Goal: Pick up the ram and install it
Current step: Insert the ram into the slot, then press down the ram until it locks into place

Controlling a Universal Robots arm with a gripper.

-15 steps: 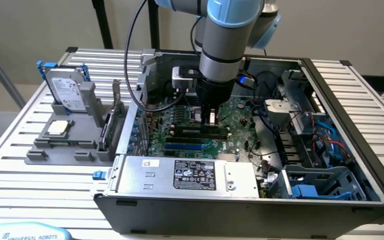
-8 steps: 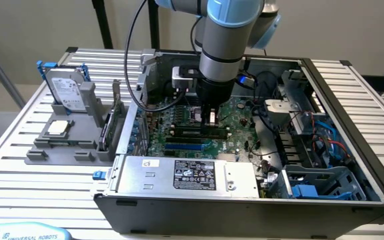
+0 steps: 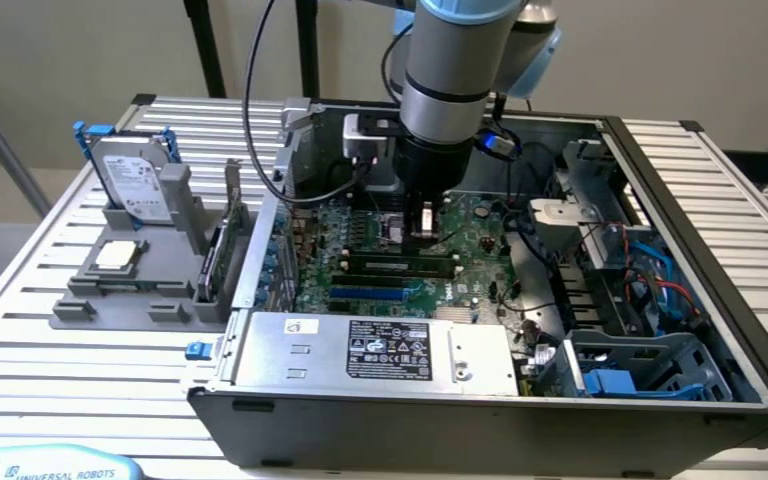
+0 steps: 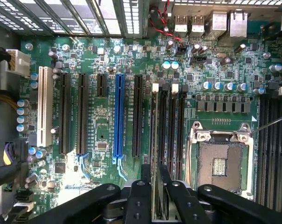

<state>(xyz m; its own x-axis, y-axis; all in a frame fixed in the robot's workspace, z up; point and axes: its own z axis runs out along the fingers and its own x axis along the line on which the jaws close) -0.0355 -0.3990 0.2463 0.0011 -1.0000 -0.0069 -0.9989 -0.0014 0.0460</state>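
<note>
An open desktop computer case lies on its side on a slatted metal table; a grey robot arm reaches straight down into it; its gripper hangs just above the green motherboard, near the middle of the case. In the wrist view the black fingers are slightly open around the ram, a thin stick seen edge-on, upright between them; the ram runs in line with the row of long black memory slots and sits at the slot farthest from the empty silver processor socket; whether it is already seated or just touching cannot be told. On the ram's other side stand the expansion slots, one of them blue and one white. In the exterior view a silver power supply fills the near edge of the case; on the exterior view's left, outside the case, a grey holder on the table carries a hard drive standing upright and a processor chip lying flat.
</note>
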